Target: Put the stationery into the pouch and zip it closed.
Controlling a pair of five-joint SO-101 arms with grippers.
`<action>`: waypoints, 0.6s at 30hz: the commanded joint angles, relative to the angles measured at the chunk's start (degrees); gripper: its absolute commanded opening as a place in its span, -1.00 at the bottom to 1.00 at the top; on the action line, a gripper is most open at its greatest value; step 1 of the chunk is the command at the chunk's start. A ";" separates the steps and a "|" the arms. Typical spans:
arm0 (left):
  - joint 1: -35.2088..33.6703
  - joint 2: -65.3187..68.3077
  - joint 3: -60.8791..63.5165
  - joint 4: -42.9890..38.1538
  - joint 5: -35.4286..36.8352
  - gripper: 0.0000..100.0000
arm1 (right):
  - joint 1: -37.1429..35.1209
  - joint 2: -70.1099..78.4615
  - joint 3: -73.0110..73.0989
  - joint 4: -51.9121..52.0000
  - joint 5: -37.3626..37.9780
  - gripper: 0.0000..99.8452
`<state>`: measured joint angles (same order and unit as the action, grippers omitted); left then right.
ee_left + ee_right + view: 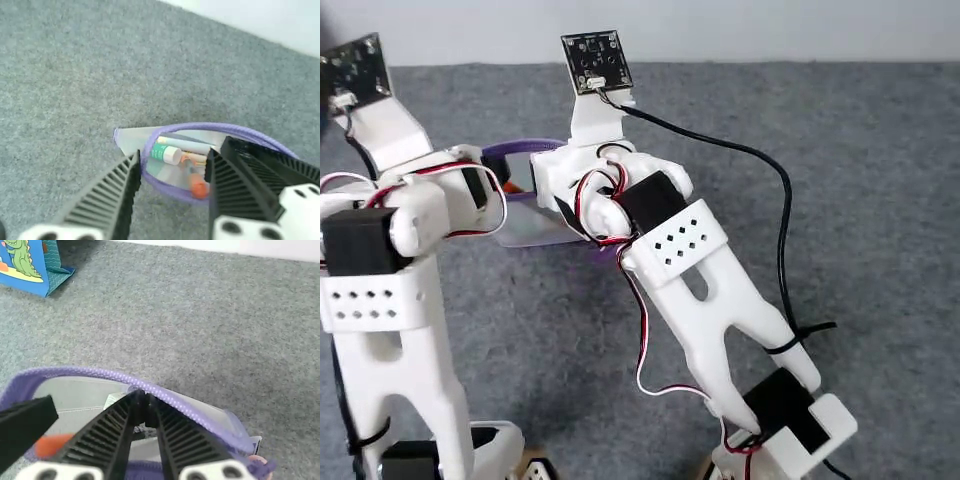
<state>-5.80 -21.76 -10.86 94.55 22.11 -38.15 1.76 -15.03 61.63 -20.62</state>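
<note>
We find the right tool [146, 401] pinched shut on the pouch [75, 374] rim, probably to hold it steady; the left tool [174, 159] is part open at the pouch's open mouth.

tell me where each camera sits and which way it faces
High view: fixed overhead, looking down over the left arm and right arm at the grey carpet and the pouch between them.
Left wrist view: on the left wrist, looking down past the open left gripper into the pouch, which holds an orange-tipped pen.
Right wrist view: on the right wrist, looking along the right gripper, shut on the pouch's purple rim.
Shared: all three show the pouch.
</note>
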 commanded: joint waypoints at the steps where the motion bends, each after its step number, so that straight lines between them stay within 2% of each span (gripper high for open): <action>1: 0.62 -1.23 -2.86 0.70 0.26 -0.60 | 0.13 1.80 0.62 -0.13 0.53 -0.98; 8: 0.62 -1.14 4.35 0.79 -1.49 -0.60 | 0.13 1.80 0.62 -0.13 0.53 -0.98; 14: 0.18 -1.14 15.43 -7.38 -1.85 -0.60 | 0.13 1.80 0.62 -0.13 0.53 -0.98; 18: 0.26 -1.67 16.48 -10.02 -1.85 -0.60 | 0.48 1.80 0.62 -0.13 0.53 -0.98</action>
<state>-5.89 -22.73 5.41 86.37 20.97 -38.15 1.85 -15.03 61.63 -20.62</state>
